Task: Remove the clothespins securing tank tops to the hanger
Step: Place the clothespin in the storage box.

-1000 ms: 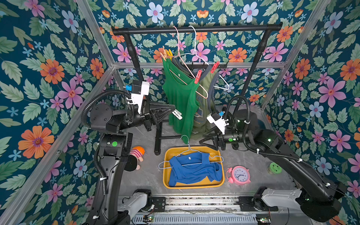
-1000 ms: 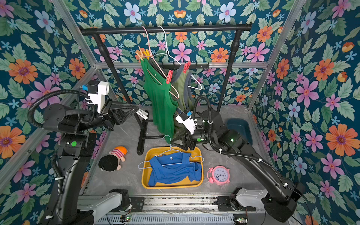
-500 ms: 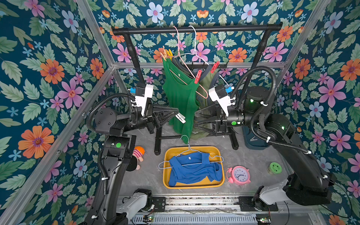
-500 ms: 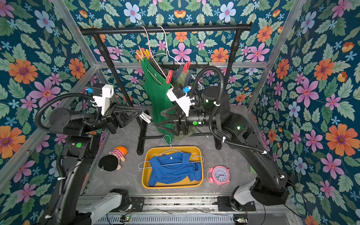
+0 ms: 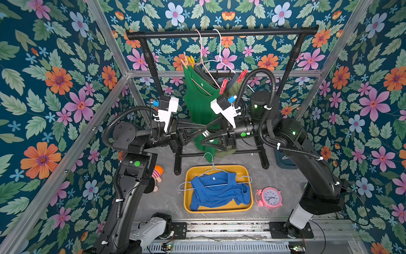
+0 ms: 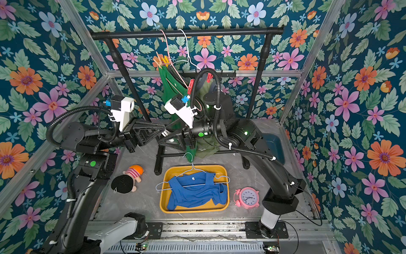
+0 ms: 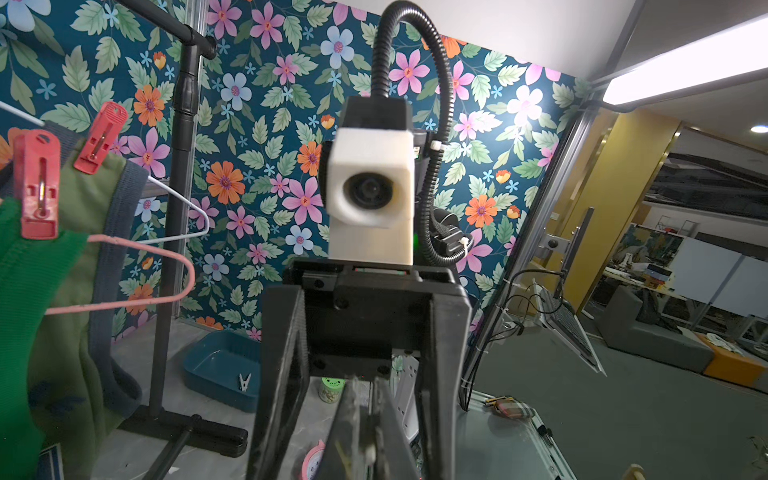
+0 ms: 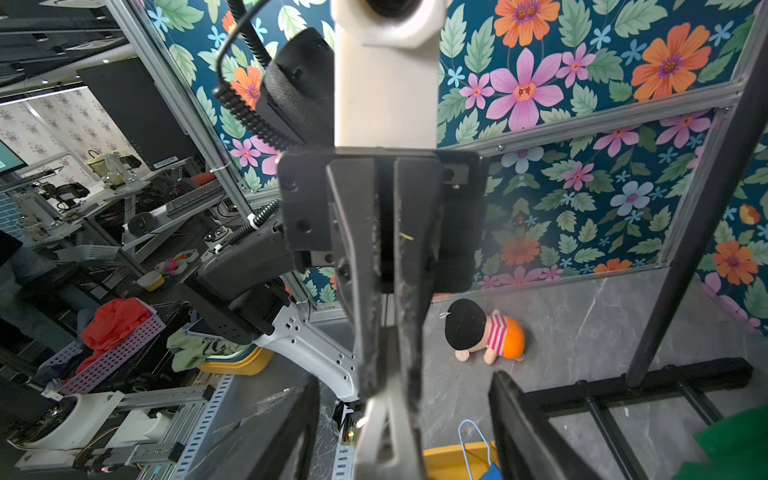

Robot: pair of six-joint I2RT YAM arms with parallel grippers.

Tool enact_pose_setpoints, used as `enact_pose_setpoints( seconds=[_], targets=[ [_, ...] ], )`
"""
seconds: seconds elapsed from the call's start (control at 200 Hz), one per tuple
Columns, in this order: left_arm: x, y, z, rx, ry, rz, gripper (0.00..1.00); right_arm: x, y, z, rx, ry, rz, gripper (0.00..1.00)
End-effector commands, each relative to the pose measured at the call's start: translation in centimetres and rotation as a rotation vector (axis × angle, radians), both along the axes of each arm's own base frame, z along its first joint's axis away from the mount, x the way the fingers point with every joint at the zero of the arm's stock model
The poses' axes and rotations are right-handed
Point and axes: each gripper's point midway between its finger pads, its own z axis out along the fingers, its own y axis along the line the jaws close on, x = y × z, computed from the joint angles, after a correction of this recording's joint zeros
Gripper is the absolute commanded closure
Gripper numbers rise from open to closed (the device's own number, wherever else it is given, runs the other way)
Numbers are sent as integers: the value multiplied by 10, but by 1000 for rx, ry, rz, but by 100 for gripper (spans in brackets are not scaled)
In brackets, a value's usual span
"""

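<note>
In a top view my left tool point(image 5: 204, 132) pinches a pale grey clothespin point(image 5: 206, 133) in front of the green tank top point(image 5: 195, 105), so my wide-open right tool point(image 5: 204, 134) should centre around it before closing.

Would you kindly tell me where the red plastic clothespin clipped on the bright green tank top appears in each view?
In a top view: the red plastic clothespin is just right of centre, upper half.
In a top view: the clothespin is just left of centre, upper half.
Left wrist: the clothespin pinches the bright green tank top.
Right wrist: not in it.
Shared landmark: the pink wire hanger beside it.
</note>
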Motion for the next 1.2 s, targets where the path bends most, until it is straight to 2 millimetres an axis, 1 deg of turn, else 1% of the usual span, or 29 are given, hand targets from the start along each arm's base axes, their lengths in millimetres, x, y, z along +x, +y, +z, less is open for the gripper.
enact_pose_setpoints(
  seconds=[0.0, 0.23, 0.315, 0.45, 0.525, 0.59, 0.635, 0.665, 0.71, 0.78, 0.85, 0.925, 0.985, 1.06, 1.195],
  targets=[
    [-8, 1, 6, -15, -34, -6, 100, -2, 0, -1, -9, -22, 12, 37],
    [-11, 2, 8, -7, -46, -4, 99, -6, -4, 0, -12, -28, 15, 47],
    [-10, 1, 7, -5, -43, -6, 99, -8, -5, 0, -12, -31, 15, 55],
    [-7, 1, 5, -3, -38, -1, 96, -9, -7, 2, -8, -39, 14, 62],
    [-8, 1, 5, -2, -39, -1, 95, -8, -7, 2, -10, -41, 13, 69],
    [-7, 0, 5, 0, -39, 0, 95, -8, -7, 2, -9, -42, 11, 70],
    [-7, 1, 4, 1, -38, 3, 94, -8, -6, 2, -8, -41, 13, 74],
    [-9, 1, 5, 0, -41, 3, 93, -8, -6, 2, -8, -40, 14, 74],
    [-8, 1, 4, 1, -40, 3, 92, -7, -5, 2, -6, -39, 12, 75],
    [-10, 1, 5, 0, -43, 2, 89, -8, -4, 3, -3, -40, 19, 81],
    [-11, 2, 6, 0, -48, 3, 89, -8, -3, 3, -3, -38, 19, 82],
    [-11, 2, 6, -1, -46, 6, 86, -8, -3, 4, 4, -39, 21, 86],
    [-12, 2, 6, -2, -49, 5, 85, -8, -2, 5, 8, -37, 24, 88],
    [-11, 2, 7, -4, -49, 9, 83, -8, -2, 5, 10, -37, 28, 92],
    [-13, 3, 7, -7, -60, 10, 71, -6, 0, 5, 10, -29, 30, 97]
  ],
)
